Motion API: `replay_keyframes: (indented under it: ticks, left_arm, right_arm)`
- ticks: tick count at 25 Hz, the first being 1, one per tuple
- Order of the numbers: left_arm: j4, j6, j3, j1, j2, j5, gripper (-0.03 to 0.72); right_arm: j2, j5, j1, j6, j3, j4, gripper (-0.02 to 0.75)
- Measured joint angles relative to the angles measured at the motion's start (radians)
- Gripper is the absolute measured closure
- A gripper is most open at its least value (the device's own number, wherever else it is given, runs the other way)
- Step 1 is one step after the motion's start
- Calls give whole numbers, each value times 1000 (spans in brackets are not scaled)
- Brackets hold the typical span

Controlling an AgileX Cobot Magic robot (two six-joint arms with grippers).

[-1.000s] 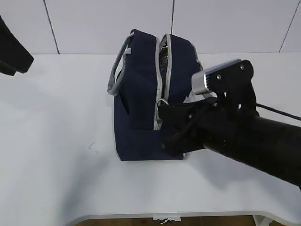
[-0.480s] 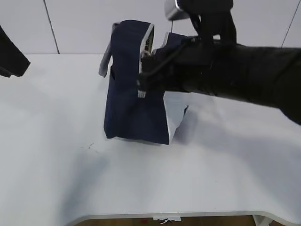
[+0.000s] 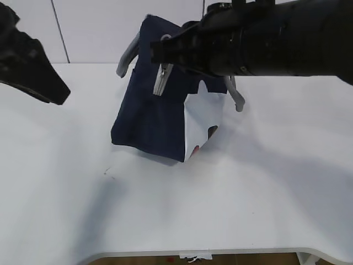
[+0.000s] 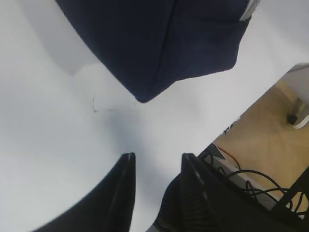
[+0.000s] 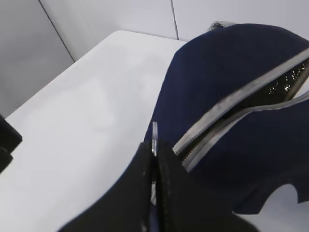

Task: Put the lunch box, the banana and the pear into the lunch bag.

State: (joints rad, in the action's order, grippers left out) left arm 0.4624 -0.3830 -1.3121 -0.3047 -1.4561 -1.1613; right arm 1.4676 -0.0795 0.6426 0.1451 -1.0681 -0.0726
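The navy lunch bag (image 3: 146,118) stands tilted on the white table, its white side panel (image 3: 201,118) turned toward the exterior view. My right gripper (image 3: 157,52) is shut on the metal zipper pull (image 5: 154,134) at the bag's top end. Beside it the grey zipper (image 5: 231,113) gapes, showing silver foil lining (image 5: 285,82). My left gripper (image 4: 157,162) is open and empty above bare table, left of the bag (image 4: 159,43); in the exterior view this gripper (image 3: 52,91) sits at the upper left. The lunch box, banana and pear are out of view.
Grey handles (image 3: 128,55) hang off both sides of the bag. A faint scratch (image 3: 107,174) marks the table (image 3: 248,193) in front of it. The left wrist view shows the table's edge with cables (image 4: 251,179) and floor beyond.
The right arm has risen and swung left with the zipper pull in its grip, dragging the bag's top over and tilting the bag. The left arm has come further into view.
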Motion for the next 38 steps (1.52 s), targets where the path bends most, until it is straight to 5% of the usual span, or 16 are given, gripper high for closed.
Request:
replay_keyframes:
  ticks: [8,16,29,32,35,38]
  left_arm:
    - [13,-49,0,-88,-81,151,438]
    - [34,-76,0,-132,-112,219,299]
    - [92,-150,2,-141,-202,262,296]
    - [95,-153,2,-141,-227,264,402]
    - [95,-161,2,-141,-234,270,609]
    - [93,-177,2,-141,-235,270,688]
  right_arm:
    - [0,-61,0,0,-1,-73,737]
    - [0,-19,0,0,-2,-232,737]
    - [0,4,0,2,-2,-285,737]
    - [0,6,0,2,-2,-286,737]
    - [0,6,0,2,-2,-286,737]
    - [0,27,0,2,-2,-286,737]
